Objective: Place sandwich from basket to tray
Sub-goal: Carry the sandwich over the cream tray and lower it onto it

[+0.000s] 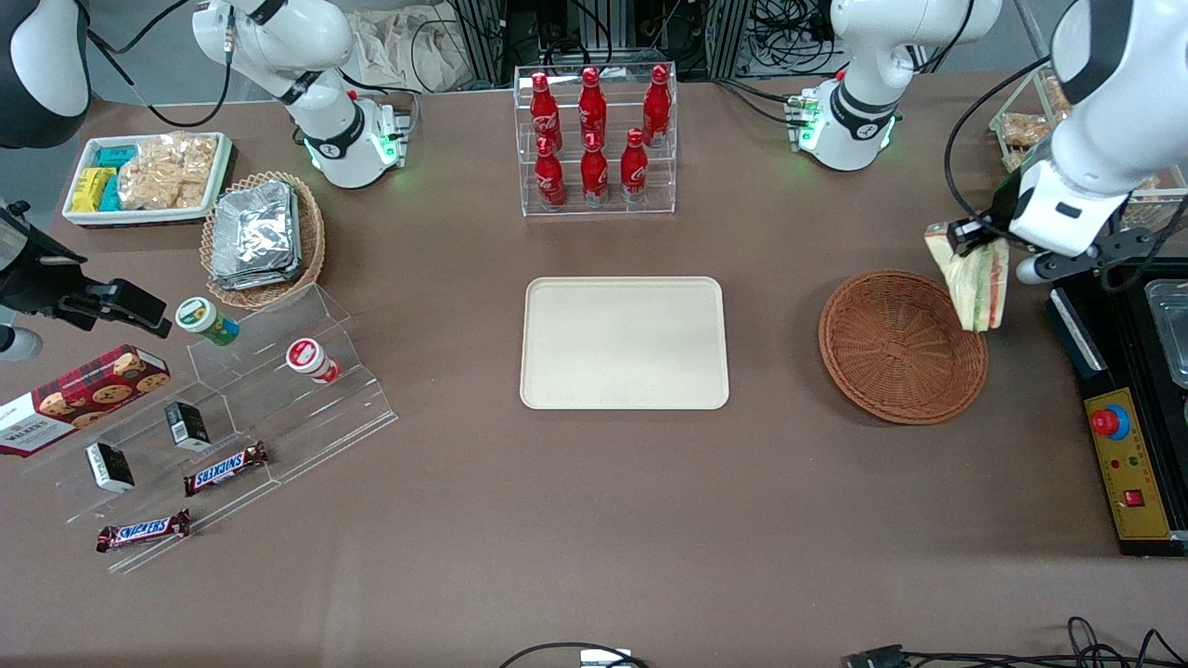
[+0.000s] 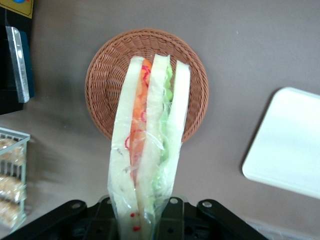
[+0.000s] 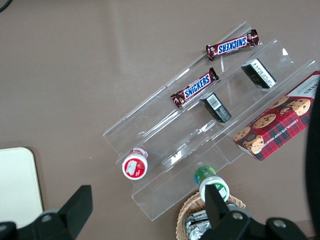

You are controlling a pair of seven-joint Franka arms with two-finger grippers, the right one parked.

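Hanging point-down from hand (image 1: 974,243): sandwich (image 1: 976,283)

The hand (image 2: 137,220) has its fingertips hidden by the sandwich (image 2: 150,145) (whose lower end runs off the frame).

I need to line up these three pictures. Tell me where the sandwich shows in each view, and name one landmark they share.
Front view: the sandwich hangs from the claw, above the round basket's rim at the working arm's end of the table.
Left wrist view: the sandwich is held in the claw, over the basket.
Right wrist view: not in it.
Shared landmark: the cream tray shows in all three.
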